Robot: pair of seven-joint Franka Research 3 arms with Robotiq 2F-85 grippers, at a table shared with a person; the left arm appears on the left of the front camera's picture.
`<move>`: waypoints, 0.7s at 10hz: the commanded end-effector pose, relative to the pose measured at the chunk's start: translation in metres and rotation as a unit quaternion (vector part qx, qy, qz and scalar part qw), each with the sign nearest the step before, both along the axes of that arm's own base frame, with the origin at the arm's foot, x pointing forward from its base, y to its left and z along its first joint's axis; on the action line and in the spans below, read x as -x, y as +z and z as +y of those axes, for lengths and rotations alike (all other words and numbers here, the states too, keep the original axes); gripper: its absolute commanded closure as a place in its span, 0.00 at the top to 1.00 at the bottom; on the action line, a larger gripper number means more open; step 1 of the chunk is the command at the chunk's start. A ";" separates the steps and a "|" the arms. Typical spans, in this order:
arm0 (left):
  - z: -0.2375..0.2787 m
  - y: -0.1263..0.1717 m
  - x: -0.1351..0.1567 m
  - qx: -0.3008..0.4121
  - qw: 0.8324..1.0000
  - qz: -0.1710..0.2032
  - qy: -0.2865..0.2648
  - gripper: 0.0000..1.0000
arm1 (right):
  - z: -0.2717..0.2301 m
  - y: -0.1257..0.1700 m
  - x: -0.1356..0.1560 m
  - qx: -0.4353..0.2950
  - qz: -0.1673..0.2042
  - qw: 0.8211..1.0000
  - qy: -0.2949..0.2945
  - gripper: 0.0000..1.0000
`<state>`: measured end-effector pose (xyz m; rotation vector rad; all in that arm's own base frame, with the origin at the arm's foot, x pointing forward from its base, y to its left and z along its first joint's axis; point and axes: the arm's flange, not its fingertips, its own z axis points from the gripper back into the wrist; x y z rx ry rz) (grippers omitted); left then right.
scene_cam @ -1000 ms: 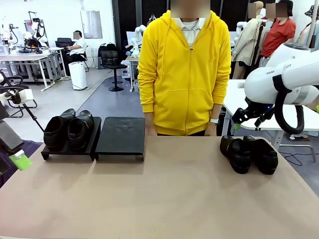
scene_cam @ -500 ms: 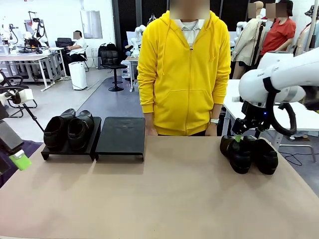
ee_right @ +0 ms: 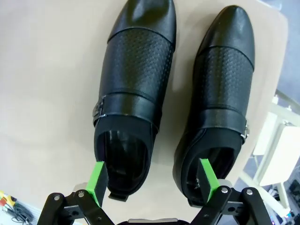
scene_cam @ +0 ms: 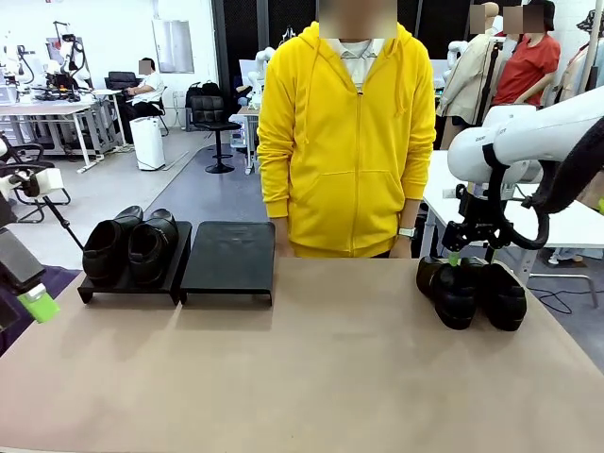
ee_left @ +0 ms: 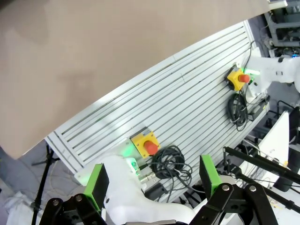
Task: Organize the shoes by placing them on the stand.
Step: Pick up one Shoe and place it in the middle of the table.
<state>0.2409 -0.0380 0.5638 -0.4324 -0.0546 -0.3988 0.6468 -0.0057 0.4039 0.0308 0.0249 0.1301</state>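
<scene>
Two black shoes (scene_cam: 128,244) sit side by side on the left platform of the stand (scene_cam: 130,288); its right platform (scene_cam: 229,257) is bare. On the table at the right lie another two shoes (scene_cam: 474,293), seen from above as a left one (ee_right: 133,89) and a right one (ee_right: 220,89). My right gripper (scene_cam: 457,256) (ee_right: 153,183) hangs open just above their heel ends. One green pad (ee_right: 98,182) is by the left shoe's opening, the other over the right shoe's opening. My left gripper (scene_cam: 28,288) (ee_left: 152,180) is open, off the table's left edge, holding nothing.
A person in a yellow hoodie (scene_cam: 347,142) stands at the table's far edge between the stand and the loose shoes. Below my left gripper lie a slotted metal base (ee_left: 154,103), yellow stop buttons (ee_left: 146,143) and cables (ee_left: 171,161). Bare tabletop (scene_cam: 302,368) spans the middle.
My right arm has swung in and lowered its gripper from above the table's far right down to the heels of the loose shoes. Left arm and shoes unmoved.
</scene>
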 end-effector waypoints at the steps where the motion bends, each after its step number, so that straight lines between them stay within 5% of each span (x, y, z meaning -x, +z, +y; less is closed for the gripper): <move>1: -0.001 0.003 -0.001 0.007 1.000 0.000 0.006 1.00 | 0.000 -0.008 -0.011 0.002 0.008 1.000 -0.024 1.00; 7: -0.001 0.003 -0.001 0.007 1.000 0.000 0.006 1.00 | -0.002 -0.034 -0.014 -0.016 0.041 0.999 -0.019 1.00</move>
